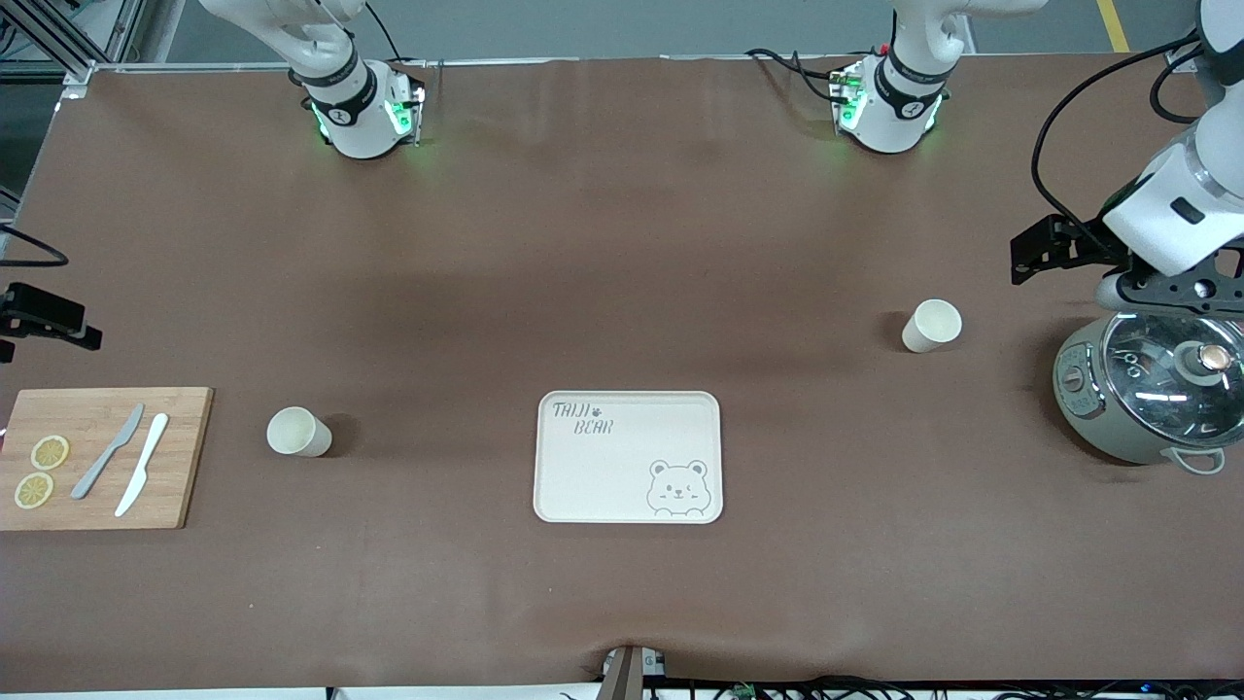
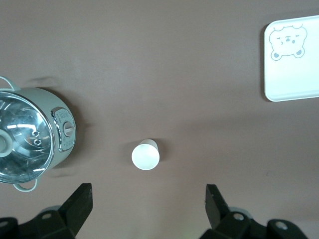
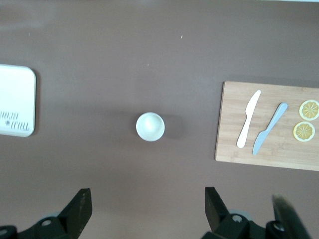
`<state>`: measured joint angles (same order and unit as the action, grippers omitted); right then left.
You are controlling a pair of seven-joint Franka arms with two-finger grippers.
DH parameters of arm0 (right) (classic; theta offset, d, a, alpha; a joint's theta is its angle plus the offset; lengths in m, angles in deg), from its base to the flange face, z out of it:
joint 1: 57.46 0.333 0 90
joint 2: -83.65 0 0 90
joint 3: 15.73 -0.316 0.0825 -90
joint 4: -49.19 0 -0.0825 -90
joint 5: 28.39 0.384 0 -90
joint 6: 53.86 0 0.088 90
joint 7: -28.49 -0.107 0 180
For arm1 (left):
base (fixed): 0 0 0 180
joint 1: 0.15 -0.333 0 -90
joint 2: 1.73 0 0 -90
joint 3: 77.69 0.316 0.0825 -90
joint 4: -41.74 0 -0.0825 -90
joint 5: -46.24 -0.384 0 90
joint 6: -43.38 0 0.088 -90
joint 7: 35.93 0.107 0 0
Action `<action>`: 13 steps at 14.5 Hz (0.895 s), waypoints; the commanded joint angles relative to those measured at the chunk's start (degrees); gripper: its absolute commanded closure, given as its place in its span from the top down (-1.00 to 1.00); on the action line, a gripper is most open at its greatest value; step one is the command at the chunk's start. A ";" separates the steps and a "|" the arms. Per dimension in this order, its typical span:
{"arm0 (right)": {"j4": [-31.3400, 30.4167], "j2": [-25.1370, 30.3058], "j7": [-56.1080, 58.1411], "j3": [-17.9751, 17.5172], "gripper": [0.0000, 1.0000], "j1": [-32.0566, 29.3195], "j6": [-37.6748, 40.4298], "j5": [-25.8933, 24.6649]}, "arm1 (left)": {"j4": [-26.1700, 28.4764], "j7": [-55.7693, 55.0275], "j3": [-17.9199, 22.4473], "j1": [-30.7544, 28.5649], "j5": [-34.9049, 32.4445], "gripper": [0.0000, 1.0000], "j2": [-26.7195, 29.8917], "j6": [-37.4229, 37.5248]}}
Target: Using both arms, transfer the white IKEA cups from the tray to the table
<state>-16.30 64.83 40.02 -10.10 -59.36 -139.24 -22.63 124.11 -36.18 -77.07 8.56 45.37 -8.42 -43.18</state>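
Note:
Two small cream-white cups stand upright on the brown table. One cup (image 1: 299,433) is toward the right arm's end, between the cutting board and the bear tray (image 1: 628,457); it also shows in the right wrist view (image 3: 150,126). The other cup (image 1: 932,325) is toward the left arm's end, beside the pot; it also shows in the left wrist view (image 2: 145,155). My left gripper (image 2: 148,201) is open and empty, high over the table by the pot. My right gripper (image 3: 147,206) is open and empty, high over the table near the first cup.
A grey-green pot with a glass lid (image 1: 1152,389) stands at the left arm's end. A wooden cutting board (image 1: 102,457) with two knives and two lemon slices lies at the right arm's end. The bear tray holds nothing.

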 commanded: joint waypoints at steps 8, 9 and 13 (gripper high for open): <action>-1.48 -0.08 -3.71 -0.27 1.00 5.24 -0.05 -7.61 | -1.08 -0.63 0.26 0.08 0.43 1.00 -0.69 -0.10; -1.56 0.09 -3.71 -0.36 1.00 5.07 1.08 -6.92 | -1.08 -0.63 0.26 0.08 0.43 1.00 -0.69 -0.10; -1.91 -0.08 -4.50 -0.19 1.00 7.79 2.06 -7.87 | -1.08 -0.81 0.44 0.17 0.43 1.00 -0.69 -0.10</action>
<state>-17.52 64.19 36.18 -10.25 -53.42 -137.09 -29.11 123.30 -36.18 -77.02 8.56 45.37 -9.55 -43.32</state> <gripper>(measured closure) 0.000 0.000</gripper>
